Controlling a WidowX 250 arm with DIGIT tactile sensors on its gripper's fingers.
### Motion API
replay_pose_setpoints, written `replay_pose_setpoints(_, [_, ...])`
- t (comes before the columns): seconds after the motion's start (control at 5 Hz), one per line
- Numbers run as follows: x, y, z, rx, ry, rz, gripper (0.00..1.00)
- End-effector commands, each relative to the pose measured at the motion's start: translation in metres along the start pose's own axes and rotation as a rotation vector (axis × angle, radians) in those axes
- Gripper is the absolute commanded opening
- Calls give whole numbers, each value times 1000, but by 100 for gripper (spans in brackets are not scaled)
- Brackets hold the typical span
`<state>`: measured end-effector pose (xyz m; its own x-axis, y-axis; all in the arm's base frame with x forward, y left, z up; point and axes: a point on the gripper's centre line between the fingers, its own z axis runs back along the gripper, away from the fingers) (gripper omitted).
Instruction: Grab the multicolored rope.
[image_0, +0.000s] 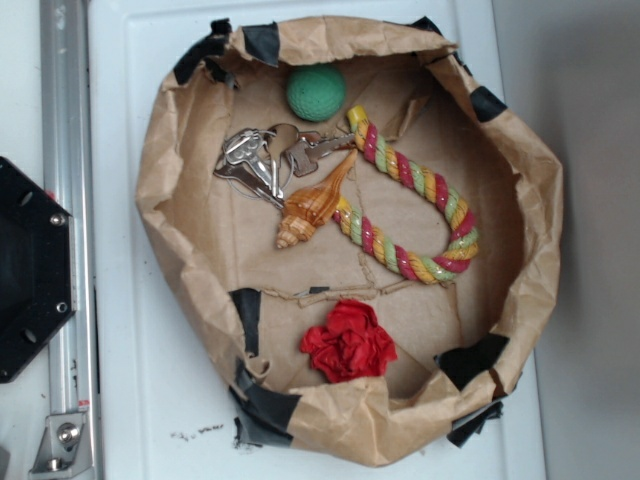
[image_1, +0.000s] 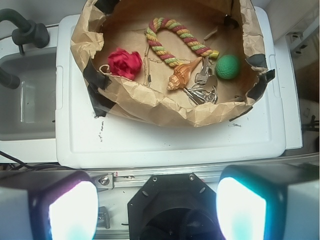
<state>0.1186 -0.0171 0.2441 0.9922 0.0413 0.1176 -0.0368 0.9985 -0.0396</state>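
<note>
**Rope waits across the bin from a raised, spread gripper**

Glowing fingertips fill the bottom corners of the wrist view, one at each side with a wide gap between them, so the gripper is released and holds nothing. It hangs high over the black hexagonal base, outside the paper bin and well apart from everything in it.

Taking the multicolored rope as the landmark: it lies ahead of the gripper, past the bin's near wall, bent in a U on the brown paper floor. In the exterior view the rope has its bend pointing away from the base and its two ends toward the seashell, which touches the lower end. Both limbs run slantwise, so the jaws would likely need to straddle one limb across its width, probably near the bend, where nothing crowds it.

Keys lie beyond the seashell from the rope, a green ball sits just beside the rope's upper end, and a red paper flower lies near its lower limb, not touching.

A crumpled paper bin, patched with black tape, rests on a white lid.
</note>
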Motion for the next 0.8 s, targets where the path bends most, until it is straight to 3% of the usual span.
replay_pose_setpoints(0.0, [0,0,0,0,0,0,100])
replay_pose_setpoints(0.2, [45,-1,-45,-73,-31,60,100])
replay_pose_setpoints(0.4, [93,13,-86,-71,-79,62,100])
replay_pose_setpoints(0.6, [137,22,-131,-84,-59,85,100])
